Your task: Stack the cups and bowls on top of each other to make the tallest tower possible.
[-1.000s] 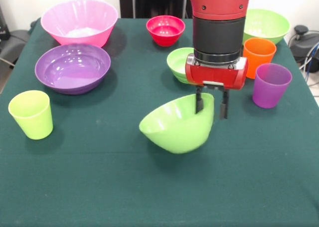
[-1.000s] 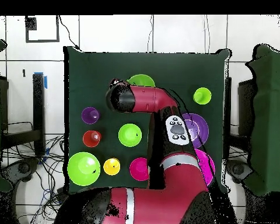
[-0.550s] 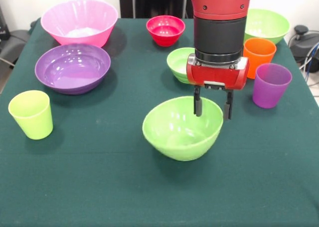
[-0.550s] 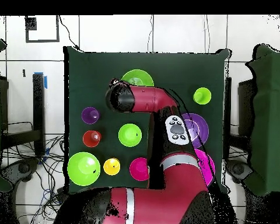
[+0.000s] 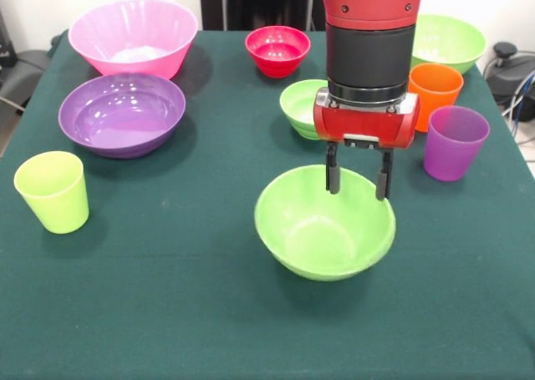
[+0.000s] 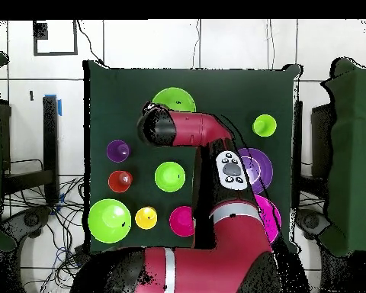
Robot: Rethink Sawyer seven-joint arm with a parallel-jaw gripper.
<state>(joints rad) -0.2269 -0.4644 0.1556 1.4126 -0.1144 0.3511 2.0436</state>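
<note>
A mid-size lime green bowl (image 5: pixel 326 230) sits upright on the green table, also seen as the lime green bowl (image 6: pixel 174 100) from overhead. My gripper (image 5: pixel 359 184) hangs open over its far rim, one finger (image 5: pixel 333 179) inside the rim and the other outside. Neither finger grips the bowl. Around it stand a pink bowl (image 5: pixel 134 36), purple bowl (image 5: pixel 122 113), red bowl (image 5: pixel 277 49), small green bowl (image 5: pixel 301 104), large green bowl (image 5: pixel 447 39), orange cup (image 5: pixel 433 92), purple cup (image 5: pixel 454 142) and lime cup (image 5: pixel 53 190). The yellow cup (image 6: pixel 146 218) shows only overhead. No tower shows; each piece stands alone.
The arm (image 6: pixel 209 137) reaches across the table's middle in the overhead view and covers the gripper there. The orange and purple cups stand close to the right of the gripper in the front view. Cables and furniture (image 5: pixel 510 67) lie beyond the table's edges.
The lime green bowl, held tilted by its rim a second ago, now rests upright and further right in the front view. The fingers have spread and let it go.
</note>
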